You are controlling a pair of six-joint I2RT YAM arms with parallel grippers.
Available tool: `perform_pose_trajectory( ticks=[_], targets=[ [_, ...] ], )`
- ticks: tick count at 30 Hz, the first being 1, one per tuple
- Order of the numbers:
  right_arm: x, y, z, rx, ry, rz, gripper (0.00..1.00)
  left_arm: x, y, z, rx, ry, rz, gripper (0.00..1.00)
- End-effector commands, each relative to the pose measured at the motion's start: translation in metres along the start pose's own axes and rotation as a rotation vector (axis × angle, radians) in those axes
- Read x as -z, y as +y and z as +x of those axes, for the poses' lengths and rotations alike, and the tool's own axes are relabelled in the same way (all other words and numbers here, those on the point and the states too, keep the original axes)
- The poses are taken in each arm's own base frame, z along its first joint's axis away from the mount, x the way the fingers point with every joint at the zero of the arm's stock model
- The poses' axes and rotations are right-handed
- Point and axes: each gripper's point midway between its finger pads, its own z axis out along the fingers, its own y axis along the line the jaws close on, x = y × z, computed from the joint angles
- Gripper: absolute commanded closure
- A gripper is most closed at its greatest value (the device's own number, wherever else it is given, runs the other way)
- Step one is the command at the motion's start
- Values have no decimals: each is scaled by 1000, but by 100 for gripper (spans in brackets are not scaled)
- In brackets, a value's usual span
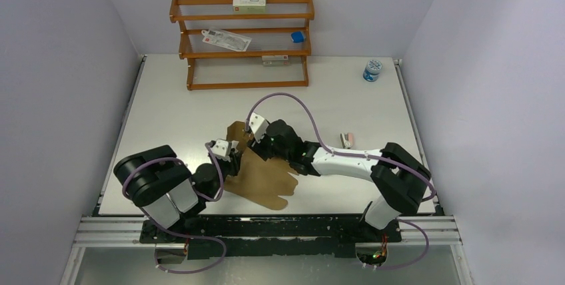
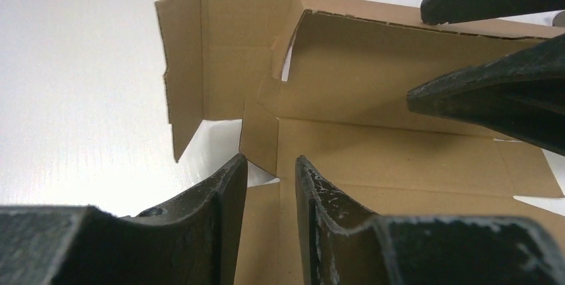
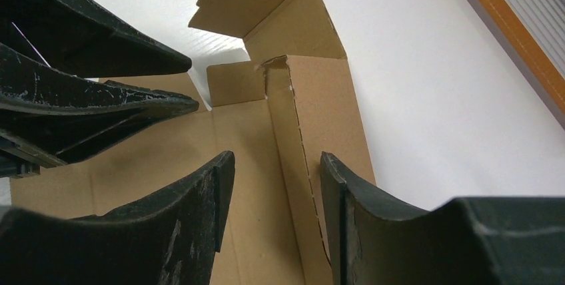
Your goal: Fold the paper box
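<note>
Brown cardboard, the box (image 1: 266,182) lies as a mostly flat die-cut sheet on the white table (image 1: 166,98), close to the middle of the near edge. Only its far-left end is folded up. There an end flap (image 2: 200,52) stands upright, and a long side panel (image 2: 373,65) is raised beside it along a perforated crease. The left gripper (image 2: 270,165) is low over the sheet's left edge. Its fingers (image 2: 223,195) are a narrow gap apart, with a small tab (image 2: 260,135) standing just ahead of the tips and nothing pinched between them. The right gripper (image 3: 276,162) comes in from the far right with a wider spread. Its fingers (image 3: 336,195) straddle the crease of the raised panel, whose torn-looking edge runs close to one finger. I cannot tell whether it touches. The two grippers point at each other across the folded corner, tips near but apart. A wooden rack (image 1: 243,45) stands at the table's far edge with printed cartons (image 1: 249,3) on its shelves. A blue-lidded jar (image 1: 372,70) sits near the far right corner. A small pink-and-white item (image 1: 347,140) lies towards the right edge, just beyond the right arm.
</note>
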Motion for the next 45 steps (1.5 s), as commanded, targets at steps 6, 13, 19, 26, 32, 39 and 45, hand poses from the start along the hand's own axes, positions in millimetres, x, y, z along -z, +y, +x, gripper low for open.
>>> perform_pose_trajectory(
  ticks=[6,13,19,26,32,39,45],
  targets=[
    [24,-28,-22,76,1,76,45,6,0,-48,52,-129,2,53],
    [41,-51,-13,172,109,166,44,-8,6,-87,39,-117,-8,47],
    [47,-69,8,236,228,206,42,-18,22,-95,78,-72,-6,44],
    [35,-110,44,72,338,104,42,-46,25,-91,93,94,30,41],
    [30,-137,68,-93,348,-23,43,-71,25,-91,87,229,67,40],
    [25,-139,96,-219,384,-214,47,-91,33,-82,85,333,67,40],
    [19,-136,102,-278,355,-308,48,-98,41,-76,92,371,69,40]
  ],
)
